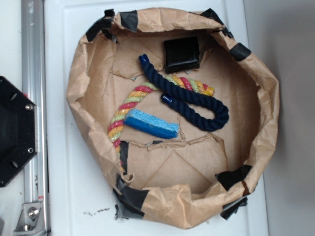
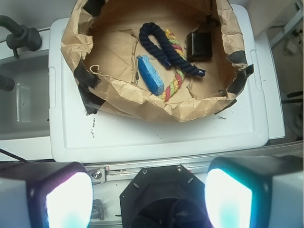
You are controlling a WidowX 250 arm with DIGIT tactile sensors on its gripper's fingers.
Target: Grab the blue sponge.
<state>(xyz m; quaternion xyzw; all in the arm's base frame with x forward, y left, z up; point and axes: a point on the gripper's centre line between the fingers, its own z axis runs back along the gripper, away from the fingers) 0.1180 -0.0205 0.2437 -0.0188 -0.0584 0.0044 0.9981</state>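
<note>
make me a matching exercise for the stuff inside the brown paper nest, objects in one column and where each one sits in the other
Going by the exterior view.

1. blue sponge
2. navy rope
3. black block
4. multicolored rope

A. at the top edge of the paper nest
B. curved from the lower left to the middle
C. lying against the multicolored rope's lower left end
D. folded into a loop on the right

Pairs: 1-C, 2-D, 3-A, 4-B
</note>
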